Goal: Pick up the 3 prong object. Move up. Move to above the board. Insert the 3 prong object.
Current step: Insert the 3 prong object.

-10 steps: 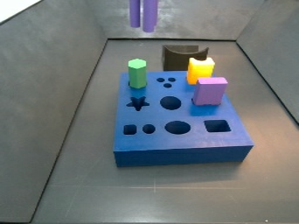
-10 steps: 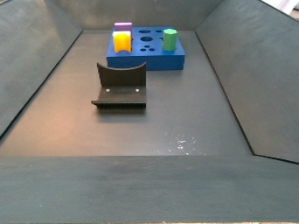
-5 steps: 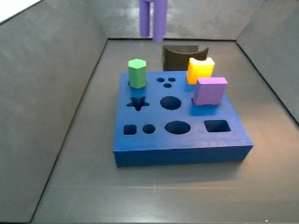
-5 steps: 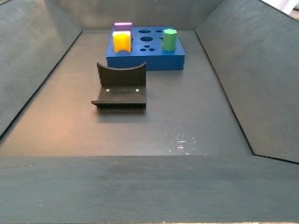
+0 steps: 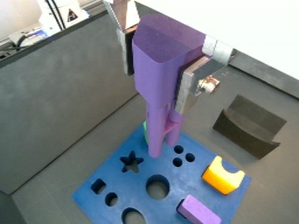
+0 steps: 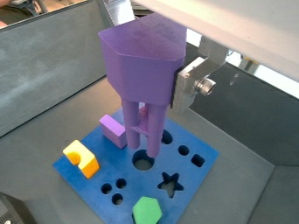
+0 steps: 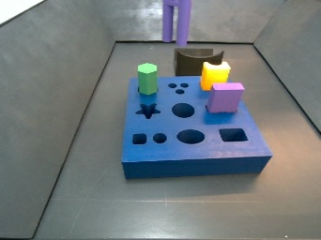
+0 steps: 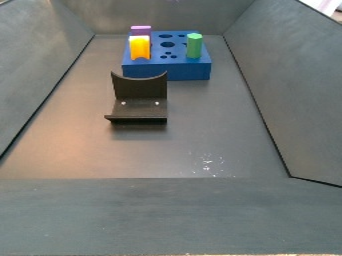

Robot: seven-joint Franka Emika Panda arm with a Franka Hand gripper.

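Observation:
The 3 prong object (image 5: 158, 66) is a tall purple piece with a blocky head and thin prongs pointing down. My gripper (image 5: 160, 72) is shut on its head, with a silver finger (image 5: 191, 83) pressed on each side; both wrist views show this (image 6: 142, 61). It hangs high over the blue board (image 5: 126, 181), and its prongs appear above the holes. In a side view only the prongs (image 7: 177, 21) show at the top, above the board's (image 7: 189, 161) far end; the gripper is out of view there. Another side view shows the board (image 8: 167, 70) far off.
A green hexagonal piece (image 7: 148, 79), a yellow piece (image 7: 216, 74) and a lilac cube (image 7: 226, 97) stand in the board. The dark fixture (image 7: 194, 61) stands just behind the board and shows in other views (image 8: 138, 97) (image 5: 249, 125). Grey walls ring the floor.
In the side view the held purple piece has moved to the right along the top. The board and the other pieces have not moved.

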